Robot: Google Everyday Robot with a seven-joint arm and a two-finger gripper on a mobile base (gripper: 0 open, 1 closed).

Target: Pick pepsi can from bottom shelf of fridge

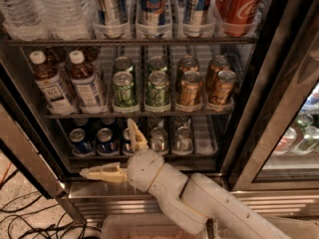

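The fridge (251, 91) stands open in front of me. Its bottom shelf (204, 136) holds six dark blue pepsi cans on the left, three behind and three in front: one (79, 141), a second (105, 140), and a third (125, 142) partly hidden behind my finger. My gripper (107, 148) is open at the shelf's front. One cream finger (99, 173) points left over the sill. The other finger (136, 136) points up in front of the third pepsi can. It holds nothing.
Four plain silver cans (159, 139) (183, 138) stand right of the pepsi cans. The tier above holds green cans (123, 89), gold cans (189, 88) and tea bottles (52, 86). A stainless sill (89, 189) runs below. Cables (30, 218) lie on the floor at left. A second glass door (294, 133) is at right.
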